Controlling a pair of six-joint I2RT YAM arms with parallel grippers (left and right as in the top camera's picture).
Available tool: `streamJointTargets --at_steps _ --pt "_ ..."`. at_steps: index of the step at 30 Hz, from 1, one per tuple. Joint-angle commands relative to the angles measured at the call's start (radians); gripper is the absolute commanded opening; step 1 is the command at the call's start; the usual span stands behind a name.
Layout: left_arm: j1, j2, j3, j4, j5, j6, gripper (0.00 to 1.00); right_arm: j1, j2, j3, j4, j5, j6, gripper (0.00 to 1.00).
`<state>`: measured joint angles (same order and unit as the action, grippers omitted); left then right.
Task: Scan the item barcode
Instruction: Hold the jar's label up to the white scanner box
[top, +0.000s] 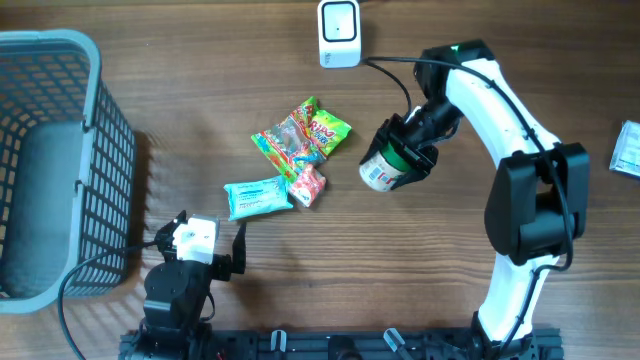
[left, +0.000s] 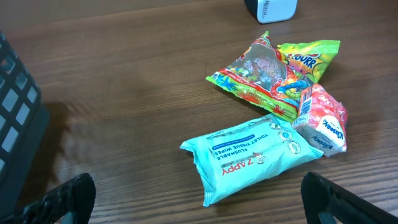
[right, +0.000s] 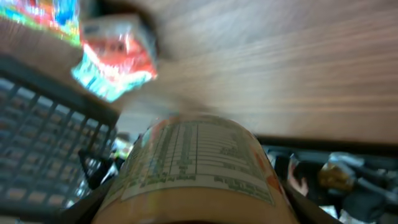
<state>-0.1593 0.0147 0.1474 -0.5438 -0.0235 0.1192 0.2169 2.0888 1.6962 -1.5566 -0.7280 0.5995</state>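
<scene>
Right fingers (top: 386, 133) clamp jar (top: 380, 174), tilted between them. Wrist view blurred: label print unreadable, barcode not made out. Right arm bent, wrist angled toward left fingers (left: 65, 198). These spread wide, empty, tips in view.

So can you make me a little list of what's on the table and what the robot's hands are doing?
right gripper: closed on the jar
jar: green lid, tilted, held in the gripper
left gripper: open, holding nothing
scanner: white, at the far edge, apart from the jar
middle pile: candy bag, wipes pack, red pack, bunched together
basket: grey, on the left side
</scene>
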Motion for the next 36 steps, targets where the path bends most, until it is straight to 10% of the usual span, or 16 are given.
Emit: streamJointTargets --at_steps 1,11,18,29,36 --pt "0.006 -0.006 0.000 -0.003 0.016 0.008 1.00 0.002 0.000 0.019 -0.045 -0.087 -0.104 0.27" --pt "0.006 -0.006 0.000 -0.003 0.016 0.008 1.00 0.100 -0.020 0.224 0.167 0.260 -0.102 0.26" --pt "0.006 -0.006 0.000 -0.003 0.016 0.008 1.00 0.108 -0.006 0.226 0.904 0.631 -0.177 0.46" --pt "0.006 -0.006 0.000 -0.003 0.016 0.008 1.00 0.175 0.345 0.219 1.725 0.860 -0.495 0.47" --pt "0.006 -0.006 0.000 -0.003 0.016 0.008 1.00 0.171 0.260 0.220 1.743 0.900 -0.514 0.46"
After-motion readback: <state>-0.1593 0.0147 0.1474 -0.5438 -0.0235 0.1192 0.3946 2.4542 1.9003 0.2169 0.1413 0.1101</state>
